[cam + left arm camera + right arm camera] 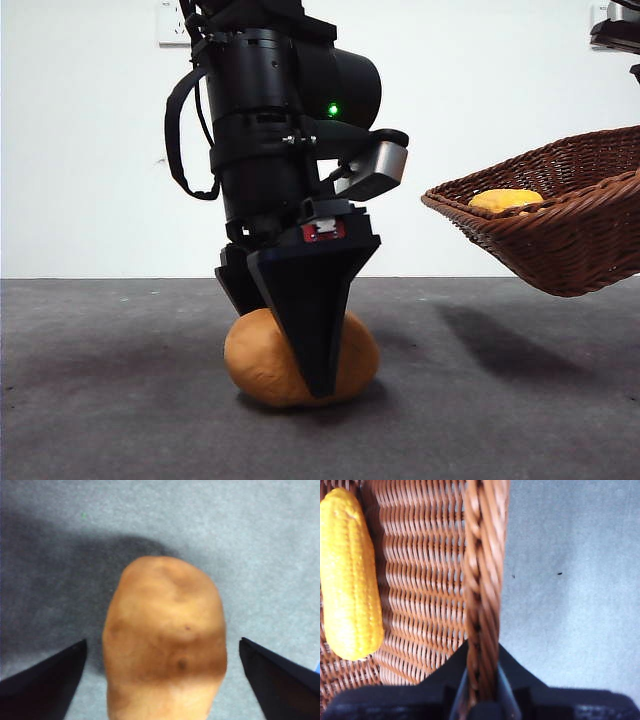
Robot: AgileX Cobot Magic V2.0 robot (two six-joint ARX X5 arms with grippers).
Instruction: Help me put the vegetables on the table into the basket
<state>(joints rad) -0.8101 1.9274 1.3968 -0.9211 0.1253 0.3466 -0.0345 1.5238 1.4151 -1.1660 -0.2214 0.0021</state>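
**A:** Start with the front view. How far along are we?

**B:** One vegetable is in. A yellow corn cob (505, 199) lies inside the basket (560, 235), which hangs tilted, clear of the table (120, 400). The potato (262, 365) sits on the table, and a gripper (318, 385) has its jaws down around it, one in front and one behind.

**A:** Which arm is that?

**B:** The left wrist view settles it. The potato (165, 640) fills the middle, and the left gripper (162, 675) straddles it with jaws spread wide, a gap of bare table (270, 555) showing on each side. So it is not yet squeezing; nothing is in its grasp.

**A:** And the right wrist view?

**B:** The right gripper (481, 680) is clamped on the braided rim of the basket (482, 570), holding it up. The corn cob (347, 575) lies on the woven floor, and the table (570, 580) shows beyond the rim.

**A:** What about the purple piece?

**B:** I see it in none of the views, so I cannot say where it is.

**A:** So what remains?

**B:** By my reckoning: close on the potato, carry it across, drop it in, then deal with whatever else is out.
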